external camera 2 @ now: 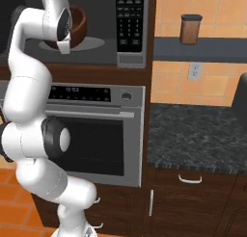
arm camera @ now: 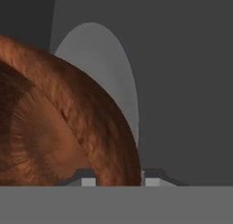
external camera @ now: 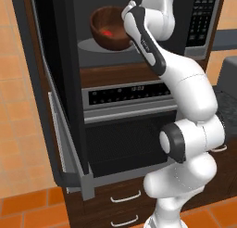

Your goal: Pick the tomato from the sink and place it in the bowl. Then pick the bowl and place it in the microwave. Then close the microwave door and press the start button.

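Note:
The brown wooden bowl [external camera: 104, 23] is held over the grey turntable [external camera: 88, 45] inside the open microwave [external camera: 201, 18]. The red tomato [external camera: 108, 32] lies in the bowl. My gripper [arm camera: 118, 178] reaches into the cavity at the bowl's right rim. In the hand view its two fingertips [arm camera: 84, 178] straddle the bowl's wall [arm camera: 91, 127], close against it on both sides. The microwave door [external camera: 55, 60] hangs wide open at the left, seen nearly edge-on. From the right base view the bowl [external camera 2: 79, 21] peeks out behind my arm, beside the keypad [external camera 2: 130, 19]. The sink is out of view.
A wall oven [external camera 2: 96, 94] with a display strip sits below the microwave, with drawers [external camera: 125, 197] under it. A dark stone counter [external camera 2: 193, 130] lies to the right. A brown canister [external camera 2: 190, 29] stands on a shelf above it. The open door juts out on the left.

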You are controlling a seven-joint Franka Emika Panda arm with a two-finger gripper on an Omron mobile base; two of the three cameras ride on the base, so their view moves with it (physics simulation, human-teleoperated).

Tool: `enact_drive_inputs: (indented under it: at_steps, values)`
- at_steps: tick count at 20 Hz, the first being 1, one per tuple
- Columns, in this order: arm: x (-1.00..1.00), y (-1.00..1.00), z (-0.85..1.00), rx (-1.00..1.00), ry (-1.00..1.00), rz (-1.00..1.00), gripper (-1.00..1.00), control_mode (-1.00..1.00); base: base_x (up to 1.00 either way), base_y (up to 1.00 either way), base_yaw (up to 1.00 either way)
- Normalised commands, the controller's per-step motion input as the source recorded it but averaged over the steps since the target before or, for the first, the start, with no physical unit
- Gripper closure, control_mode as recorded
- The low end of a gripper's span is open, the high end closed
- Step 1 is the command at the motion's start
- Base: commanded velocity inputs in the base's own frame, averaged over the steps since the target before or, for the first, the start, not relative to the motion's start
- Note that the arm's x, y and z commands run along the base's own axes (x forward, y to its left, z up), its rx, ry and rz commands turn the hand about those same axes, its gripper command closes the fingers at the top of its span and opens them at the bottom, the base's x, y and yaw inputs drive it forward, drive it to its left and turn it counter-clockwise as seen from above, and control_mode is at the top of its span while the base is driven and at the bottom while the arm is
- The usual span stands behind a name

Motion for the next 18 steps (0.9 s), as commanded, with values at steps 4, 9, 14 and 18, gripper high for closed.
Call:
enact_drive_inputs:
  at_steps: [4, 9, 14, 18]
  values:
    - [0.02, 0.00, -0.01, 0.00, -0.03, 0.00, -1.00, -1.00, 0.00, 0.00, 0.00]
    - [-0.31, 0.00, 0.00, 0.02, -0.22, 0.00, -1.00, -1.00, 0.00, 0.00, 0.00]
    - [-0.83, 0.00, -0.07, 0.00, -0.26, 0.00, -1.00, -1.00, 0.00, 0.00, 0.00]
    - [-0.92, -0.03, -0.41, -0.02, -0.22, 0.00, -1.00, -1.00, 0.00, 0.00, 0.00]
